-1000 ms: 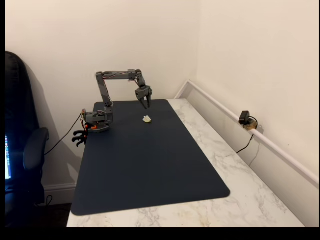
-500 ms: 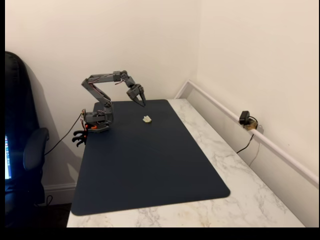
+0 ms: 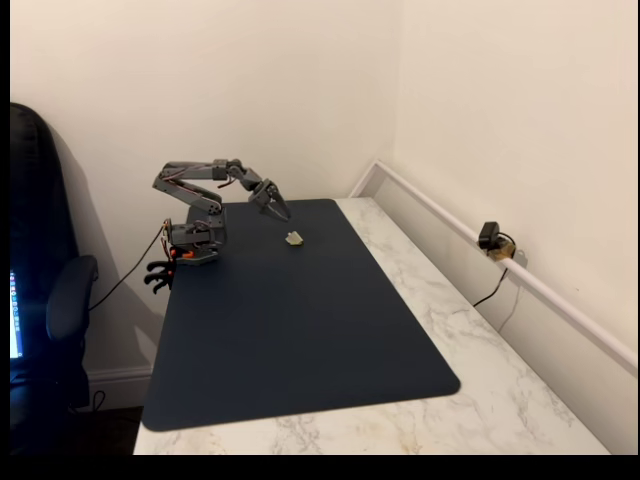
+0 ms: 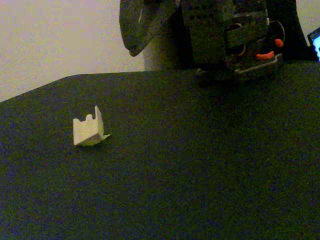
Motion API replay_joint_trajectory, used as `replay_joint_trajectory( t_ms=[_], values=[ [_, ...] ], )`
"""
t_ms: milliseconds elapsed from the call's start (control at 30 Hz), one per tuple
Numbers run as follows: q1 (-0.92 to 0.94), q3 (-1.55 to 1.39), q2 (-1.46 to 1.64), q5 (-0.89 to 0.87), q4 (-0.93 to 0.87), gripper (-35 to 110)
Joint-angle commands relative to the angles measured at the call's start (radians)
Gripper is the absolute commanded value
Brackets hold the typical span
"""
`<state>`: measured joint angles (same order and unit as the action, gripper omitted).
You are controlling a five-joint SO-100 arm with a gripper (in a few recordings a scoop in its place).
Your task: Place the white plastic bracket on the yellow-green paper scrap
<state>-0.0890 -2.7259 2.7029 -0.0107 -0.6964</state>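
Observation:
The white plastic bracket (image 3: 294, 238) rests on the dark mat (image 3: 300, 330) near its far edge. In the low fixed view the bracket (image 4: 88, 131) stands on the yellow-green paper scrap (image 4: 101, 138), whose edge pokes out at the bracket's base. My gripper (image 3: 284, 213) hangs above the mat, left of and behind the bracket, apart from it. Its fingers taper to a single point and hold nothing. In the low fixed view the gripper (image 4: 131, 51) shows at the top, raised well above the mat.
The arm's base (image 3: 192, 245) is clamped at the mat's far left corner. A marble tabletop (image 3: 470, 350) surrounds the mat. A small camera (image 3: 490, 238) sits by the right wall rail. An office chair (image 3: 45, 300) stands at the left.
The arm has folded back toward its base, and the gripper has moved left and away from the bracket while its fingers drew together. The bracket has not moved.

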Motion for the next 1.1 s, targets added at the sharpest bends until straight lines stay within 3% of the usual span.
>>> replay_joint_trajectory(
  t_ms=[0, 300, 567, 1067],
  values=[
    [0.011, -0.049, 0.101, 0.017, 0.012, 0],
    [0.014, -0.236, 0.341, 0.018, -0.026, 0],
    [0.017, -0.333, 0.595, 0.063, -0.164, 0],
    [0.026, -0.327, 0.603, 0.091, -0.293, 0]
  ],
)
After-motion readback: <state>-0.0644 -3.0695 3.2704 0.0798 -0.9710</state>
